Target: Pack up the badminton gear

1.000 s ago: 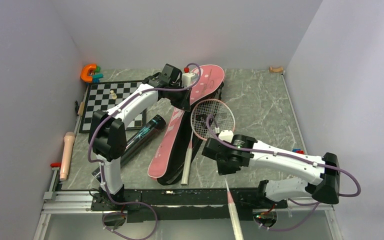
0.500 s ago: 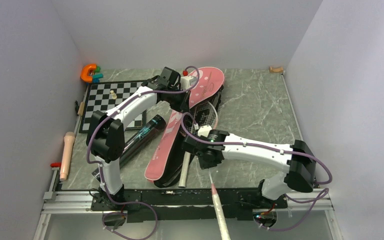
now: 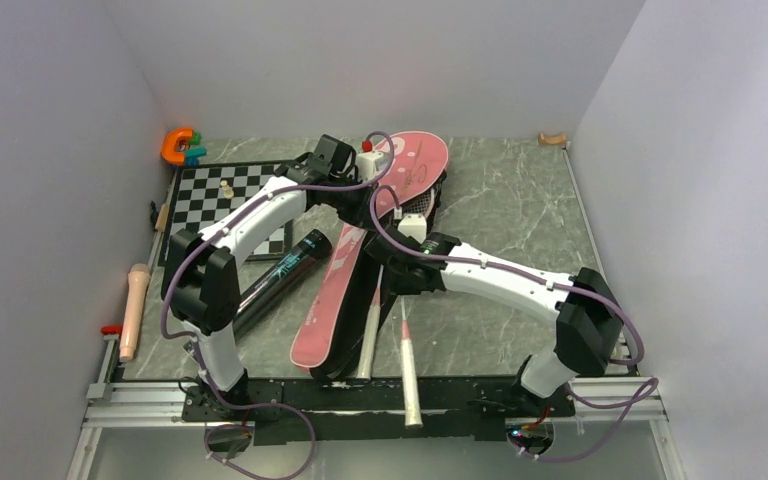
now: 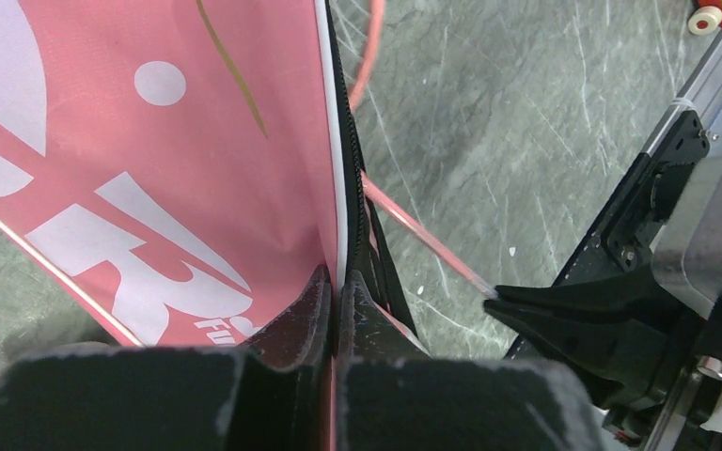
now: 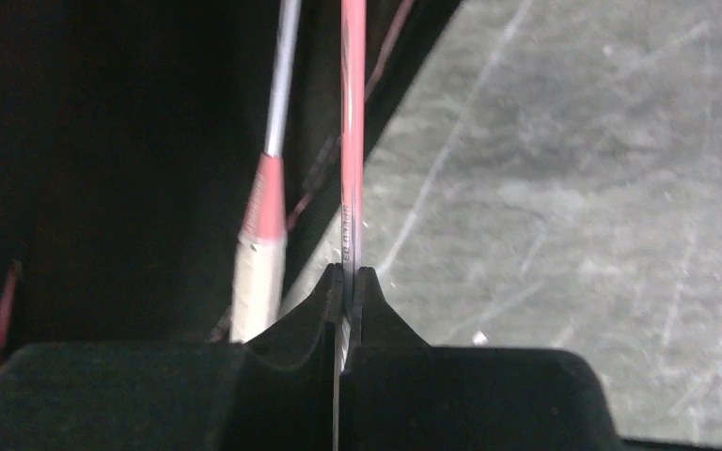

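The pink bag (image 3: pixel 332 290) lettered "SPORT" lies open on the table, and my left gripper (image 3: pixel 368 212) is shut on the zipper edge of its top flap (image 4: pixel 244 160), holding it up. My right gripper (image 3: pixel 400 283) is shut on the pink shaft (image 5: pixel 352 141) of a racket. That racket's netted head (image 3: pixel 416 205) lies under the lifted flap, and its white handle (image 3: pixel 411 385) points at the near edge. A second racket lies in the bag, its white handle (image 3: pixel 368 335) sticking out. The long black tube (image 3: pixel 282 278) lies left of the bag.
The chessboard (image 3: pixel 222 200) lies at the back left, with the orange U-shaped toy (image 3: pixel 176 146) behind it. A beige cylinder (image 3: pixel 134 310) lies by the left wall. A small wooden piece (image 3: pixel 552 139) sits at the back right corner. A metal rail (image 3: pixel 140 395) runs along the near edge.
My right arm has swung left and away with the racket, sliding its head under the bag's lifted flap. The left gripper has kept its hold on the flap.
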You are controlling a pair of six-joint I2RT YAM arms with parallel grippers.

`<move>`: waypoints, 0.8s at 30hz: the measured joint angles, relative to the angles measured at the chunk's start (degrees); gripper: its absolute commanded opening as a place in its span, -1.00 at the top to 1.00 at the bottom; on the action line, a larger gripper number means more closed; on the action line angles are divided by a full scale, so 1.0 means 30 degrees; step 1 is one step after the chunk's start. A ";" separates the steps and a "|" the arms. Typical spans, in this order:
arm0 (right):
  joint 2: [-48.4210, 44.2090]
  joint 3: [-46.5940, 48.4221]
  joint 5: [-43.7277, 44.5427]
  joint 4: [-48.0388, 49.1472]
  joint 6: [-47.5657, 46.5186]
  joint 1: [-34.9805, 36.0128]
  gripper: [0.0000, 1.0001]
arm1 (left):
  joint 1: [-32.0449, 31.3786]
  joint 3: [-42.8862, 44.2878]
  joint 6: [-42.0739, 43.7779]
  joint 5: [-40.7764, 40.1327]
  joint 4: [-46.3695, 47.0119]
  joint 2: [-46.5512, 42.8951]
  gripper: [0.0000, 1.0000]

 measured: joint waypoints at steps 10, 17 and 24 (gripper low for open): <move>0.0160 -0.1158 -0.0787 0.4954 -0.1064 -0.0437 1.00 | -0.0007 -0.0015 0.0022 0.0539 -0.0219 -0.0168 1.00; 0.0182 -0.1800 -0.0874 0.7089 -0.1698 -0.1282 1.00 | -0.0204 -0.0379 0.0095 0.0954 -0.0474 -0.0342 1.00; 0.0160 -0.2135 -0.0874 0.9522 -0.2259 -0.2637 1.00 | -0.0321 -0.0481 0.0240 0.1137 -0.0401 -0.0692 1.00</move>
